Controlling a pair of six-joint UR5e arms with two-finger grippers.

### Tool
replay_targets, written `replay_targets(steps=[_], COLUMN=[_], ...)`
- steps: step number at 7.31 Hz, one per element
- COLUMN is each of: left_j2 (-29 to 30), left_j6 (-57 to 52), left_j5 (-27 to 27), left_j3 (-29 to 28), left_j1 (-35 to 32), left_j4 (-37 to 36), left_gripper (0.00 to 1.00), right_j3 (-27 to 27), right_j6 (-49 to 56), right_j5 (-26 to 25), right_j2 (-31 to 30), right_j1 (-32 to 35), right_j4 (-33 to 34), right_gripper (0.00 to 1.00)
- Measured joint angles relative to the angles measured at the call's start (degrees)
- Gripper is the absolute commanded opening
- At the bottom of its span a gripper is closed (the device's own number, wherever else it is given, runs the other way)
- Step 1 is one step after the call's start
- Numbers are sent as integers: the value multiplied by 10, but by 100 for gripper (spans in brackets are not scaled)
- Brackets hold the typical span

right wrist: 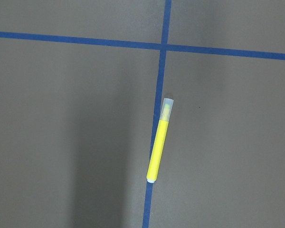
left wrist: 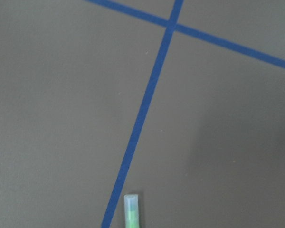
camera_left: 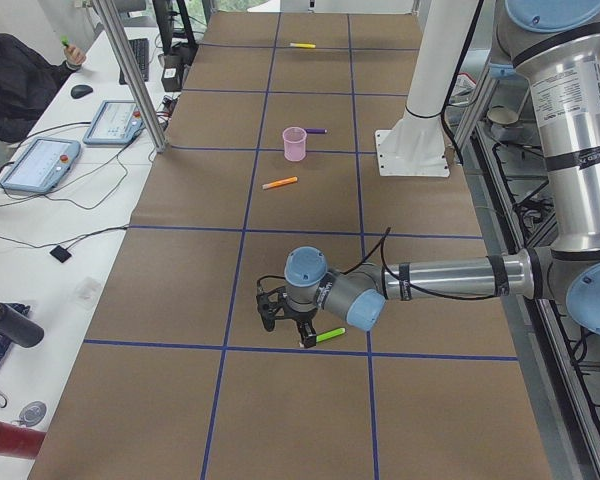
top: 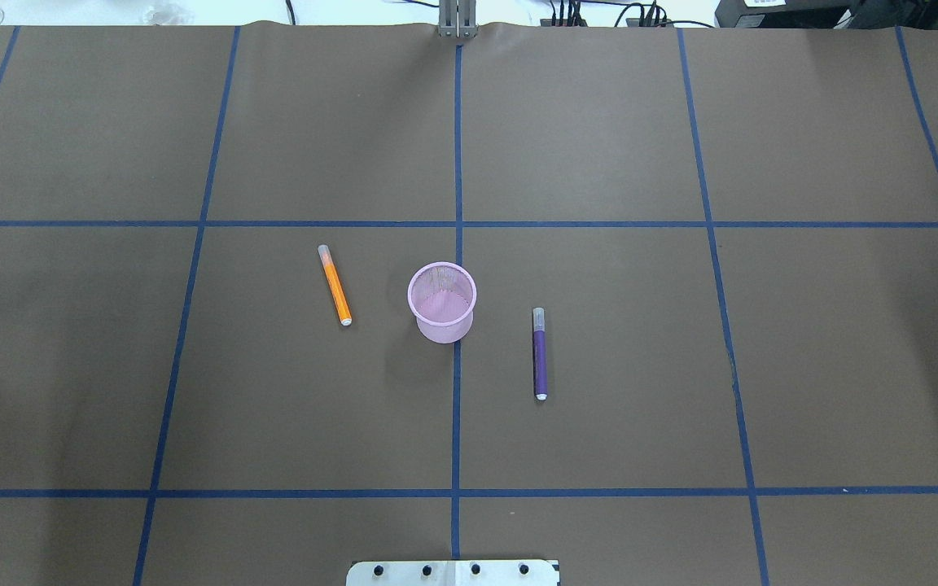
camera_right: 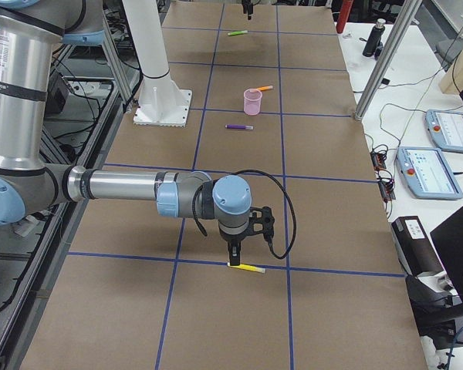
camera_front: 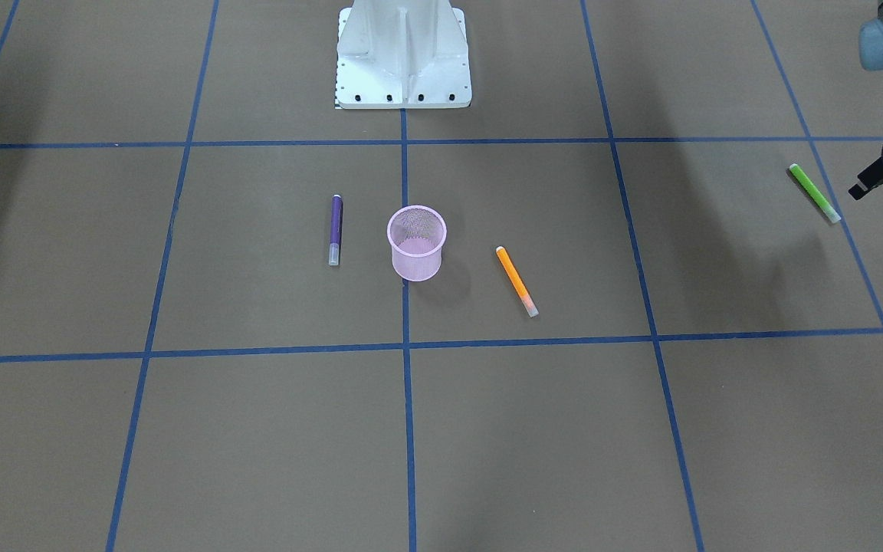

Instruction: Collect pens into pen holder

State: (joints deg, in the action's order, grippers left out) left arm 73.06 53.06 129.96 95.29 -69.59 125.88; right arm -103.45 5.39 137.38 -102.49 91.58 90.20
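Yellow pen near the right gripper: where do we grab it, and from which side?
Mid-barrel of the yellow pen, straight down from above. It lies flat along the blue tape line, so the sides are the only free faces: close the jaws across its narrow width. Skip the translucent cap; it may pull off.

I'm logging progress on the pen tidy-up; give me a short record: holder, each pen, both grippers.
pen holder: pink mesh, upright, mid-table, empty
purple pen: flat, beside the holder, not touching
orange pen: flat, holder's other side, not touching
green pen: flat, far out on robot's left
yellow pen: flat on a tape line, far right
left gripper: hovers by green pen; open, empty
right gripper: hovers over yellow pen; open, empty
collected: none
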Motion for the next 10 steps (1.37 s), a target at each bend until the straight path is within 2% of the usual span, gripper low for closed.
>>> replay_targets(steps=[2, 5, 8, 10], left_j2=[-6, 17, 25, 25], left_j6=[79, 103, 105, 106], left_j5=[-55, -70, -67, -65], left_j3=[-11, -95, -107, -107], left_j1=[59, 84, 91, 93], left_j4=[49, 132, 145, 146], left_gripper=[99, 99, 79, 76], right_j3=[2, 4, 4, 4], right_j6=[0, 0, 0, 0], right_j5=[1, 2, 2, 2], right_j2=[-2, -4, -4, -3], right_j1=[0, 0, 0, 0], right_j4=[0, 0, 0, 0], right_gripper=[99, 99, 99, 99])
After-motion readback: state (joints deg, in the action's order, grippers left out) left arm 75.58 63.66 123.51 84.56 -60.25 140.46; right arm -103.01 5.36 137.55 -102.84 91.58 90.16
